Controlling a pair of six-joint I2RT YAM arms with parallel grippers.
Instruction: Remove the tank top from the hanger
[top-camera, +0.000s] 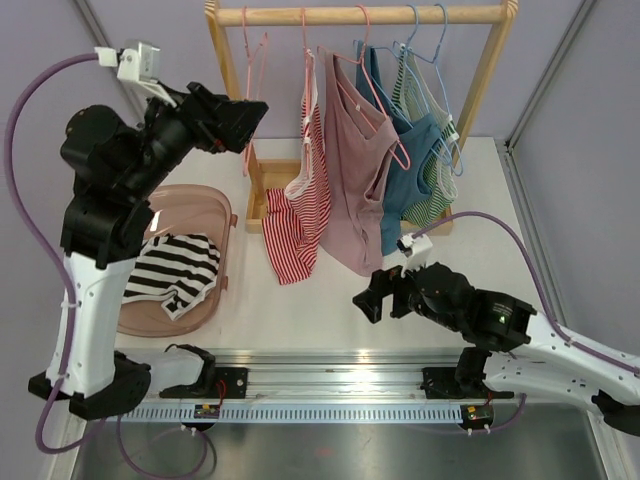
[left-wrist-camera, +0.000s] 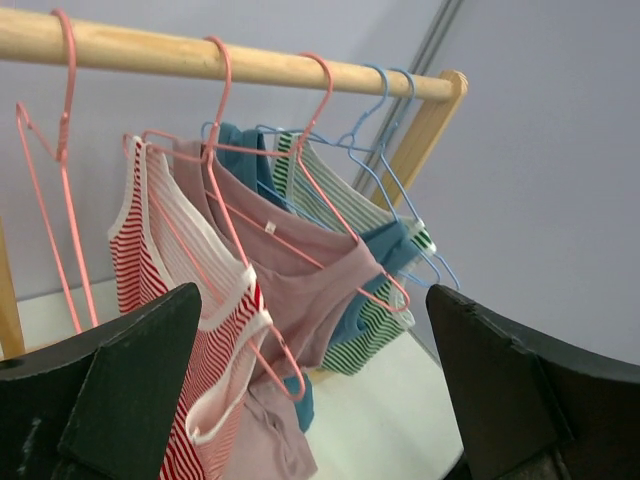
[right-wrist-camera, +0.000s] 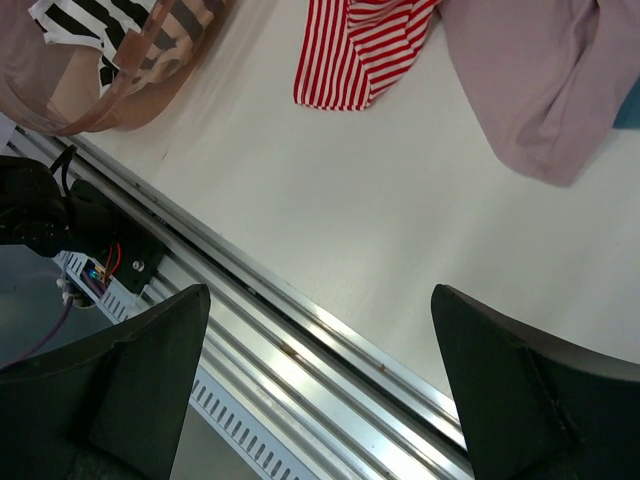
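Note:
Several tank tops hang on hangers from a wooden rod (top-camera: 370, 14): a red-striped one (top-camera: 300, 215) on a pink hanger, then a mauve one (top-camera: 355, 170), a blue one (top-camera: 408, 180) and a green-striped one (top-camera: 437, 185). My left gripper (top-camera: 252, 122) is raised just left of the red-striped top, open and empty. Its wrist view looks between the fingers (left-wrist-camera: 140, 370) at the red-striped top (left-wrist-camera: 150, 270) and mauve top (left-wrist-camera: 300, 270). My right gripper (top-camera: 368, 300) is low over the table's front, open and empty, below the hanging hems (right-wrist-camera: 360, 50).
An empty pink hanger (top-camera: 250, 70) hangs at the rod's left end. A pink basket (top-camera: 225, 215) at the left holds a black-and-white striped top (top-camera: 175, 270). A metal rail (top-camera: 330, 380) runs along the near edge. The rack's right post (top-camera: 480, 80) stands at the back.

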